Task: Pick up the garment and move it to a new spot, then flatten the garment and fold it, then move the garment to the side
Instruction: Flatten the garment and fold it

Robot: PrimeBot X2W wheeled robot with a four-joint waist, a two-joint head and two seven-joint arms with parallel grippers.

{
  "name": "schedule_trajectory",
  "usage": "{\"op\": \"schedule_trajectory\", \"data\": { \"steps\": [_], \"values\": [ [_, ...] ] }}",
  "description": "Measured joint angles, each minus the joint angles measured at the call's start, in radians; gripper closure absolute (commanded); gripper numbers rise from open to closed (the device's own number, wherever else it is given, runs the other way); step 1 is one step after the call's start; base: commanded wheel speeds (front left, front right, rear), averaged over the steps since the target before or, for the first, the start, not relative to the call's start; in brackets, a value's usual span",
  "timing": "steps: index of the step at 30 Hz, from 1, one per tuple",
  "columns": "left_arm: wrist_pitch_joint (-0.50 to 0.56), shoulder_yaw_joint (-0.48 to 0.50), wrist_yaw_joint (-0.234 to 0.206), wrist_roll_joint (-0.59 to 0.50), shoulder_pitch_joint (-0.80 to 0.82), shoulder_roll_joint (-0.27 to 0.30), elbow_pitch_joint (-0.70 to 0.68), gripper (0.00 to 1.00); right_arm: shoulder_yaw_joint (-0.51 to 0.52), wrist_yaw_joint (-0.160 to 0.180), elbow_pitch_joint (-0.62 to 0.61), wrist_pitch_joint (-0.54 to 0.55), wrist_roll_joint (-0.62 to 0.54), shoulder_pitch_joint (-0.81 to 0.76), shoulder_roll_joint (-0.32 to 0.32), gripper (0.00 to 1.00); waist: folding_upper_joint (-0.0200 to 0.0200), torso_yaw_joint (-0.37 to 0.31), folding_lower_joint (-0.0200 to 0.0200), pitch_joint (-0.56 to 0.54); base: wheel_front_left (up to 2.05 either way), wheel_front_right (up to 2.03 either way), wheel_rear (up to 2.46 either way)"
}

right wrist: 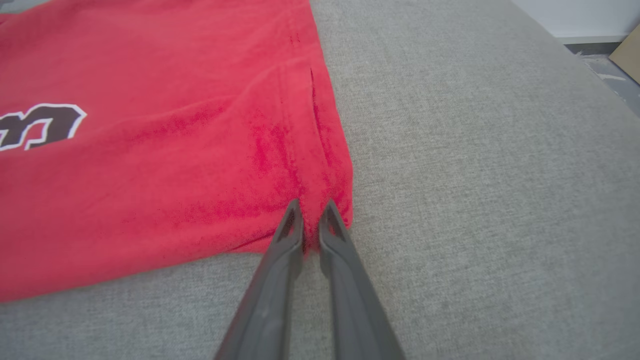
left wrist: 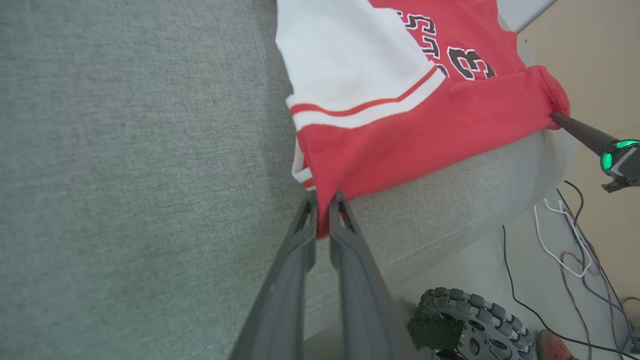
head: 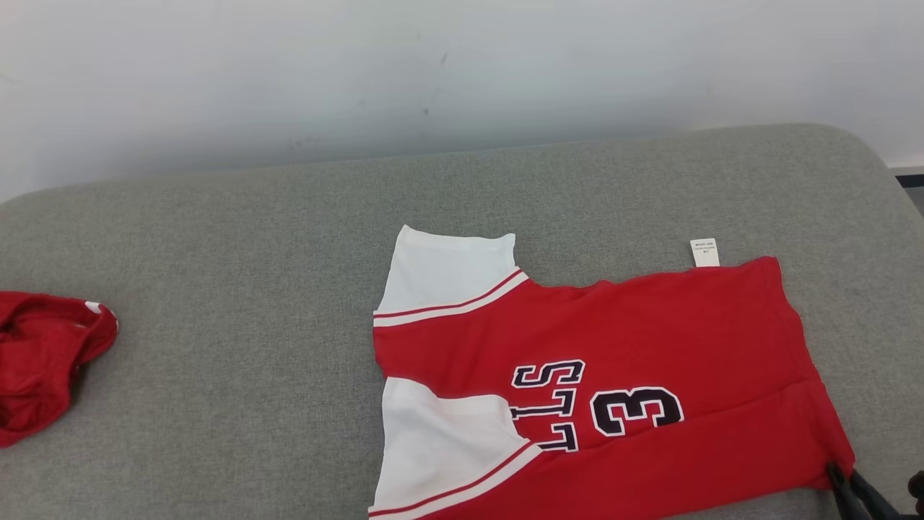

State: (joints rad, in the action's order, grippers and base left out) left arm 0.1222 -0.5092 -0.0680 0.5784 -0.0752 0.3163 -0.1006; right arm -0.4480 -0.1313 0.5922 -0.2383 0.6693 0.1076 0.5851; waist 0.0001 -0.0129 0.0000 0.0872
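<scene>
The garment (head: 635, 339) is a red jersey with white sleeves and dark lettering, lying mostly flat on the grey padded surface (head: 253, 289), its near edge folded over. In the left wrist view my left gripper (left wrist: 324, 197) is shut on the garment (left wrist: 425, 130) at its near corner below the white sleeve. My right gripper (right wrist: 311, 207) is shut on the garment (right wrist: 150, 175) at its near hem corner. That gripper's dark fingers also show at the head view's lower right (head: 837, 473) and at the right of the left wrist view (left wrist: 555, 116).
A second crumpled red cloth (head: 43, 361) lies at the far left of the surface. A pale wall (head: 462, 72) rises behind it. Past the near edge are my wheeled base (left wrist: 465, 325) and loose cables (left wrist: 565, 250) on the floor.
</scene>
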Motion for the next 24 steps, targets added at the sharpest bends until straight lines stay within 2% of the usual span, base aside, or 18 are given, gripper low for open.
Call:
{"op": "schedule_trajectory", "data": {
  "steps": [1, 2, 3, 4, 5, 11, 16, 19, 24],
  "values": [
    [0.0, -0.003, -0.001, -0.001, 0.001, -0.002, 0.006, 0.75, 0.003, 0.0, -0.006, -0.001, 0.002, -0.003, 0.003, 0.19, 0.0, 0.0, 0.0, -0.003, 0.0, 0.0, 0.0],
    [-0.002, -0.004, -0.004, -0.002, 0.001, -0.005, 0.01, 0.63, 0.008, 0.0, -0.012, -0.003, 0.002, -0.007, 0.007, 0.0, 0.0, -0.001, 0.0, -0.006, 0.0, 0.0, 0.0],
    [-0.003, -0.005, -0.004, -0.002, 0.001, -0.007, 0.015, 0.55, 0.014, 0.0, -0.022, -0.008, 0.002, -0.014, 0.013, 0.0, 0.0, -0.002, 0.0, -0.01, 0.0, 0.0, 0.0],
    [-0.005, -0.005, -0.006, -0.001, 0.001, -0.009, 0.017, 0.24, 0.023, 0.0, -0.031, -0.009, 0.002, -0.016, 0.016, 0.0, 0.0, -0.003, 0.0, -0.014, 0.0, 0.0, 0.0],
    [-0.01, -0.005, -0.012, -0.001, 0.001, -0.011, 0.018, 0.02, 0.035, 0.0, -0.041, -0.011, 0.001, -0.018, 0.02, 0.0, 0.0, -0.004, 0.0, -0.018, 0.0, 0.0, 0.0],
    [-0.035, 0.024, -0.05, -0.002, -0.001, -0.018, -0.011, 0.0, 0.122, 0.0, -0.146, -0.022, -0.047, -0.033, 0.028, 0.0, 0.0, -0.018, -0.0001, -0.043, 0.0, 0.0, 0.0],
    [-0.043, 0.079, -0.065, 0.002, 0.05, -0.005, -0.04, 0.0, 0.182, 0.0, -0.239, -0.023, -0.113, -0.038, -0.013, 0.0, -0.0001, -0.038, -0.0001, -0.055, 0.0, 0.0, 0.0],
    [-0.014, 0.107, -0.05, 0.016, 0.135, 0.006, -0.038, 0.0, 0.191, 0.0, -0.258, -0.023, -0.143, -0.04, -0.039, 0.0, -0.0001, -0.048, -0.0001, -0.049, 0.0, 0.0, 0.0],
    [0.083, 0.141, 0.001, 0.058, 0.353, 0.036, 0.041, 0.0, 0.188, 0.0, -0.284, -0.023, -0.179, -0.013, -0.068, 0.0, 0.0, -0.058, 0.0, -0.008, 0.0, 0.0, 0.0]
  ]
}}
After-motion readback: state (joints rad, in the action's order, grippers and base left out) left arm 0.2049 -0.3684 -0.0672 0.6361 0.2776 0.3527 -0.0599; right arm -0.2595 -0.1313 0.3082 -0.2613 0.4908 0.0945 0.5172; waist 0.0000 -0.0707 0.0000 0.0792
